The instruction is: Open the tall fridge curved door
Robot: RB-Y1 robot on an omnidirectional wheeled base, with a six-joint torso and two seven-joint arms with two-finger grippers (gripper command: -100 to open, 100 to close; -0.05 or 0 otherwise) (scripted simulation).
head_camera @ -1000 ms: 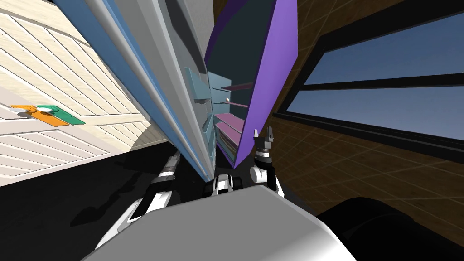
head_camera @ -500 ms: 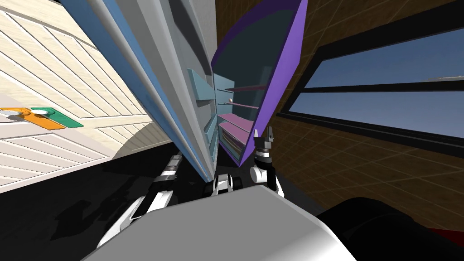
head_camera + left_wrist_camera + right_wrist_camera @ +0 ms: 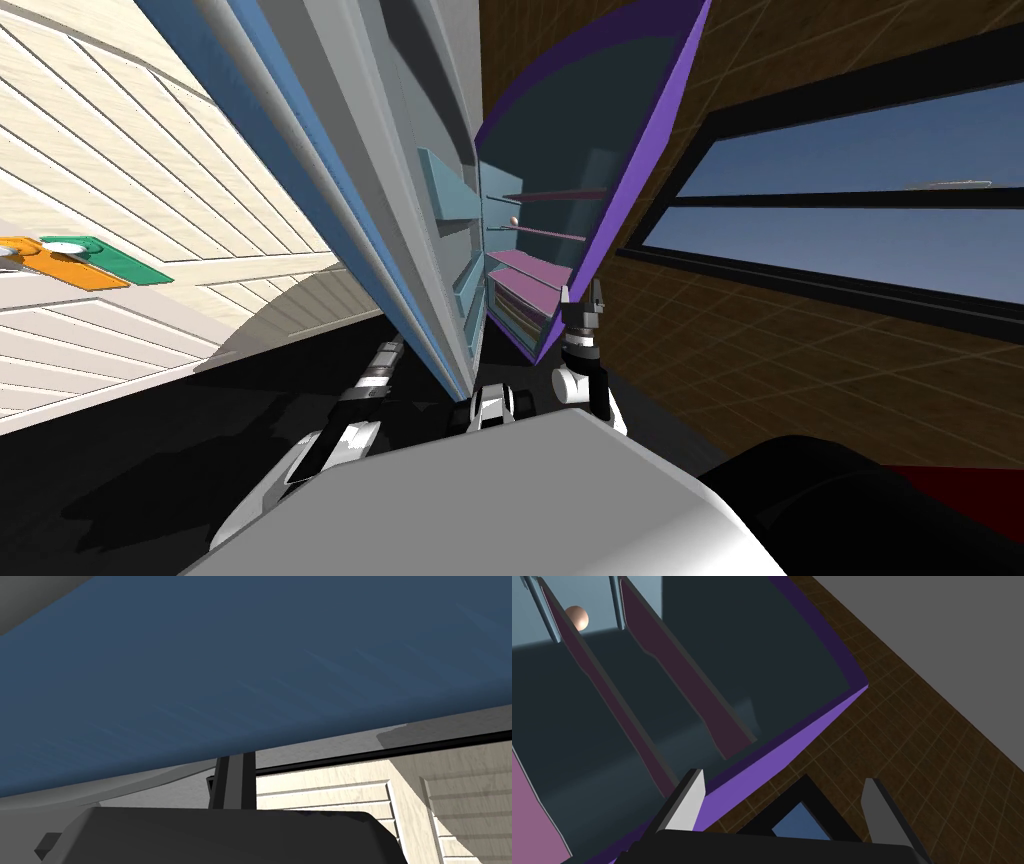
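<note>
Our left gripper point(image 3: 235, 760), fingers pinched narrow, lies close against the blue curved door point(image 3: 260, 661), which stands open clear of the purple wall point(image 3: 792, 748) beside our wide-spread right gripper point(image 3: 784, 777); we risk slipping off or snagging that wall.

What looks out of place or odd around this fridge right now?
Nothing looks spilled or damaged. The fridge door stands open, and one small peach ball sits on a shelf inside, the only loose item I can see. The overall slant is the camera's.
</note>
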